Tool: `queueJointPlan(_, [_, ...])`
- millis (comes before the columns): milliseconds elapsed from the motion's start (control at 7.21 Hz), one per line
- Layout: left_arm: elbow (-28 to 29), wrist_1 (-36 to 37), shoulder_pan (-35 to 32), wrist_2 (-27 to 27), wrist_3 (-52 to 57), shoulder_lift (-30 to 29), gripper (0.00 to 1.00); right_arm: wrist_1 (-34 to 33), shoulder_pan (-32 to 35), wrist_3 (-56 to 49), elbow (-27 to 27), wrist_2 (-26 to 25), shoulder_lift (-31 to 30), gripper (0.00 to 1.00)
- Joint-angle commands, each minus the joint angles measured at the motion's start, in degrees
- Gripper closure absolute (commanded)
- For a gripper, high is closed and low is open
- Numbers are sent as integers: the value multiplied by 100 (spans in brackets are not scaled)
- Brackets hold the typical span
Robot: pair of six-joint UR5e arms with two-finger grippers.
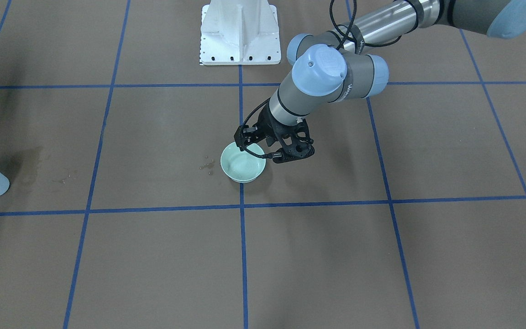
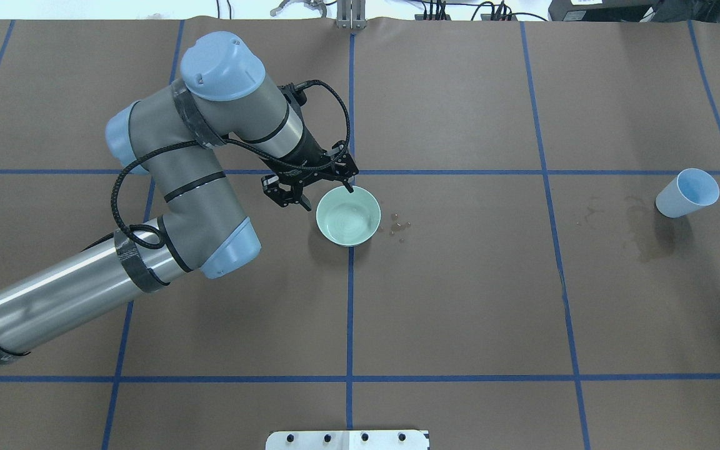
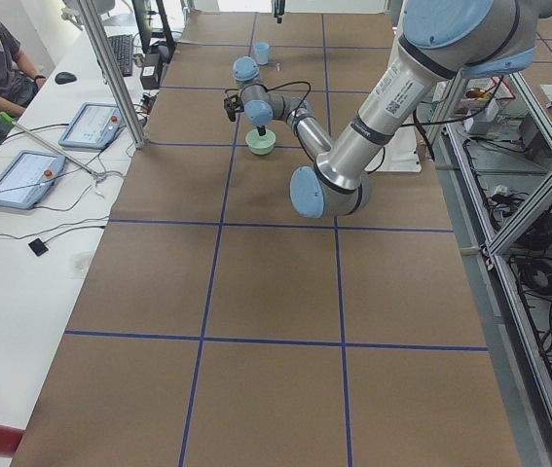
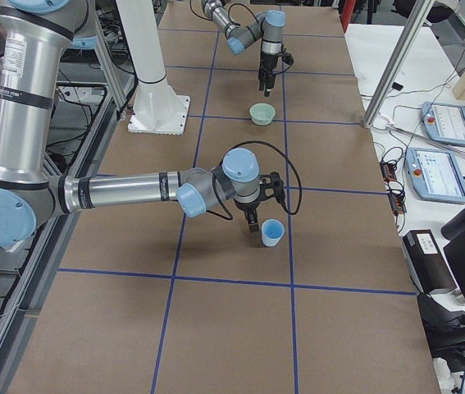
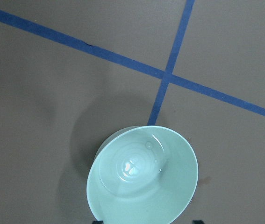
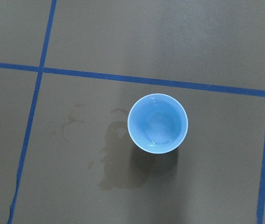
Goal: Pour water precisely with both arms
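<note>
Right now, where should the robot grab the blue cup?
Pinch the blue cup around the middle of its side wall, coming in level from the robot's side, where the right arm's fingers hang beside it. It stands upright, round and slightly wider at the open top, so a sideways hold likely stays steady for tipping.

The left silver-grey tubular arm with light blue joint caps (image 2: 197, 181) is bent; its black two-finger gripper (image 2: 324, 195) is pointed downward, jaws spread. The right gripper (image 4: 253, 231) is lowered; its jaws are spread wide.
</note>
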Motion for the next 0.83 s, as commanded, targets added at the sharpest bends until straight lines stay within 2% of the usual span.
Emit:
queueJointPlan(0, [-257,-1,-35,13,-4,188,12,1953,-413,33,-493,-694,-367,1])
queueJointPlan(278, [-257,-1,-70,22,-4,188,9,3683,-423,86,-1511,-740,-316,1])
queueJointPlan(416, [-257,-1,-70,22,-4,188,9,4615,-441,138,-2038,-1002,-272,1])
queueJointPlan(555, [-257,-1,-79,22,-4,180,9,4981,-450,321,-2287,-1161,-193,1])
queueJointPlan(694, [-257,-1,-71,22,-4,188,8,5011,-458,471,-2298,-1162,-149,1])
